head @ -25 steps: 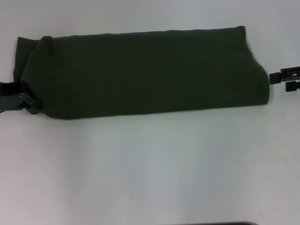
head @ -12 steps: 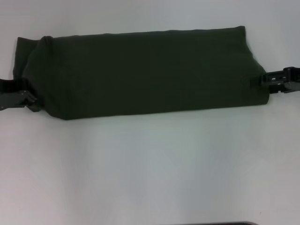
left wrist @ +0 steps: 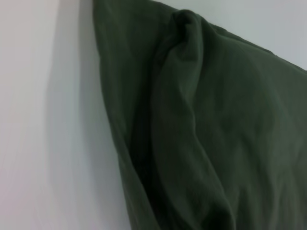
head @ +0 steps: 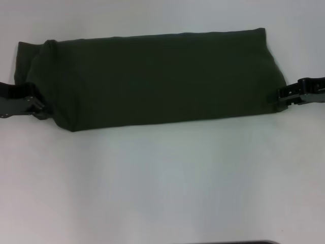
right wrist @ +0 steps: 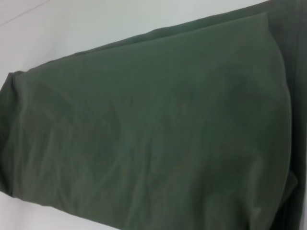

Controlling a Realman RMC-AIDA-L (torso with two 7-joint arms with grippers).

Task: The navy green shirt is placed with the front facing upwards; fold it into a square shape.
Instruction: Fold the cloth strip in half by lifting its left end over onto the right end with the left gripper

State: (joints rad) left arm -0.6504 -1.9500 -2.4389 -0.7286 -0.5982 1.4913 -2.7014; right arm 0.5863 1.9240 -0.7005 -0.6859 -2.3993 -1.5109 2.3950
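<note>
Shirt: the navy green shirt (head: 152, 79) is being kept flat on the white table (head: 162, 183), folded into a long band that is stretched from left to right across the far half of the table; no letters are being shown on its top side
Shirt's left end: the cloth is being bunched into a soft fold here, and one layer is being left sticking out at the far corner
Left gripper: the left gripper (head: 34, 108) is being pressed against the near left corner of the shirt; cloth is most likely being pinched
Right gripper: the right gripper (head: 283, 95) is being held right at the shirt's right edge, touching it; it cannot be told if the edge is being pinched
</note>
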